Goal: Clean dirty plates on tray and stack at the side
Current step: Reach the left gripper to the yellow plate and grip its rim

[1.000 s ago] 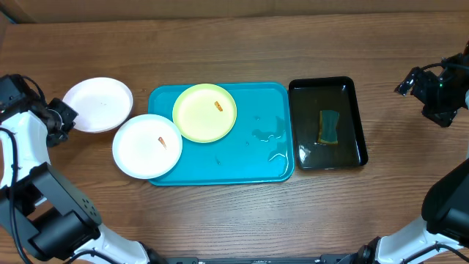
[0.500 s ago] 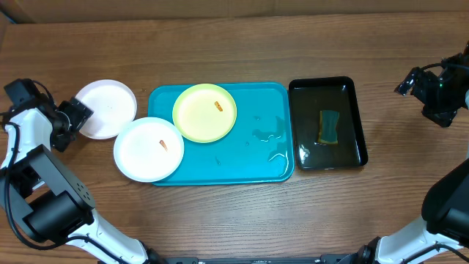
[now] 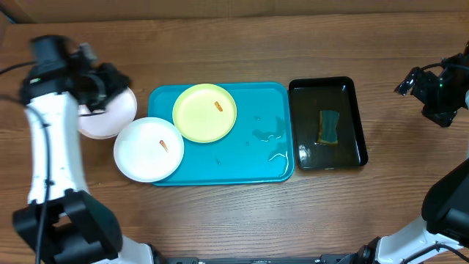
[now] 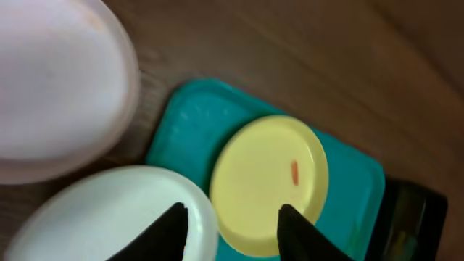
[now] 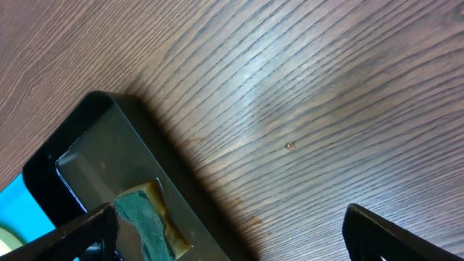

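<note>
I am looking down on the turquoise tray (image 3: 249,158) lying at the middle of the counter (image 3: 220,44), with a little water (image 3: 267,136) pooling on its right half. The yellow-green plate (image 3: 204,112) is sitting in the tray's far left corner, carrying an orange smear. A white plate (image 3: 146,150), smeared too, is overhanging the tray's near left edge and meeting the yellow-green one (touching or overlapping, I cannot tell). The second white plate (image 3: 99,123) is resting on the counter just left of the tray. My left hand (image 4: 232,214) is hanging blurred over that plate's far rim, fingers partway apart and gripping nothing. My right hand (image 5: 230,217) is waiting at the far right, spread wide and empty, well apart from the black tray (image 3: 304,99) holding a sponge (image 3: 329,126).
</note>
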Available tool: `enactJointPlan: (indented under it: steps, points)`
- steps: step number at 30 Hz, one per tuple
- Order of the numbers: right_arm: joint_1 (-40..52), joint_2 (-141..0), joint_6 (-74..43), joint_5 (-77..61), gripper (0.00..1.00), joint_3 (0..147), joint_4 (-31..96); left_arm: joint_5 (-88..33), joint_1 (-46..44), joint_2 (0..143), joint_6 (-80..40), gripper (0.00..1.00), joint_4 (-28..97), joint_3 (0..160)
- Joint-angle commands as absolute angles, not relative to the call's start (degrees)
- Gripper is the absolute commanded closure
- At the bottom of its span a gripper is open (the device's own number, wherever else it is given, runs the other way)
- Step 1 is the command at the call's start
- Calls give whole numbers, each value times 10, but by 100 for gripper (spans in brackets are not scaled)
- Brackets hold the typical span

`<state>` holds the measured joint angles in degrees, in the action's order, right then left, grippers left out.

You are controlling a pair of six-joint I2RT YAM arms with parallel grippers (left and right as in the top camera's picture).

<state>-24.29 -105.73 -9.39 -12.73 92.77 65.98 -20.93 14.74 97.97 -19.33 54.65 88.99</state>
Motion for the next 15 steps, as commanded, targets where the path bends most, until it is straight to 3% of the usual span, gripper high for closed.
enactJointPlan:
  steps: [1, 3, 4, 6, 8, 13, 15]
  points:
    - [-244, -1056, -92, -131, 0, 937, 657, -149, 74, 999, -184, 82, 572, 884]
    - [-244, -1056, -92, -131, 0, 937, 657, -114, 23, 1009, -184, 87, 589, 875]
    - [-244, -1056, -92, -131, 0, 937, 657, -100, 5, 1012, -184, 83, 593, 873]
    - [-244, -1056, -92, -131, 0, 937, 657, -62, -38, 1025, -185, 57, 595, 869]
    - [-244, -1056, -92, -131, 0, 937, 657, -31, -72, 1040, -194, 50, 591, 869]
    - [-244, -1056, -92, -131, 0, 937, 657, 22, -124, 1080, -221, 68, 552, 869]
    - [-244, -1056, -92, -131, 0, 937, 657, 32, -128, 1094, -221, 81, 525, 869]
